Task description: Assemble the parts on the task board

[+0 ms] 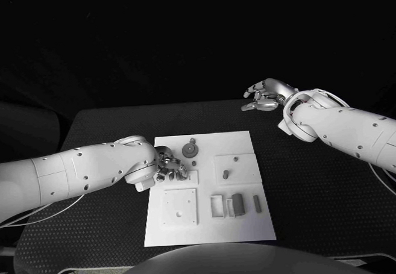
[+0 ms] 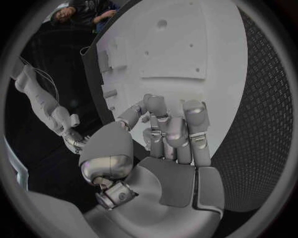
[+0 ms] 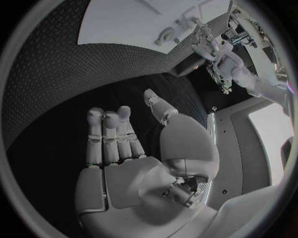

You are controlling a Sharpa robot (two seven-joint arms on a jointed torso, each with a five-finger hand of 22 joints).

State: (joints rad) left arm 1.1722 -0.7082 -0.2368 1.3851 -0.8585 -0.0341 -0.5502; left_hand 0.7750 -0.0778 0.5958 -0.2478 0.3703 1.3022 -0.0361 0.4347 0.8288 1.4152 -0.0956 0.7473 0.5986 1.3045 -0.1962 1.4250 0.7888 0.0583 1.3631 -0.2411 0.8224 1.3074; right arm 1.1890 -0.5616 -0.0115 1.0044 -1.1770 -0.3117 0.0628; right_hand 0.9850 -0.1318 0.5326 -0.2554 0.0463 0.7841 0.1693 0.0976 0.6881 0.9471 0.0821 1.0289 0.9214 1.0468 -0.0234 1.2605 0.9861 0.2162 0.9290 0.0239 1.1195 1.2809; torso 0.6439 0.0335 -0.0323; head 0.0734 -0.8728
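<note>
Board [image 1: 244, 229] sits centre-frame, parts [image 1: 238, 203] lying on it. Left hand [image 1: 169, 168] hovers at its left edge, fingers curled, grasp unclear; go slow, align first. Right hand [image 1: 267, 93] waits upper right, fingers apart, empty.

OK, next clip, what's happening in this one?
The robot is partway through assembling parts on the white task board. Its left hand is down at the board's left edge, fingers curled over the board; whether it holds a part cannot be told. A round gear-like part lies just beyond that hand, and several small grey pieces sit near the board's middle. The right hand is off the board over the black table, fingers apart and holding nothing.
</note>
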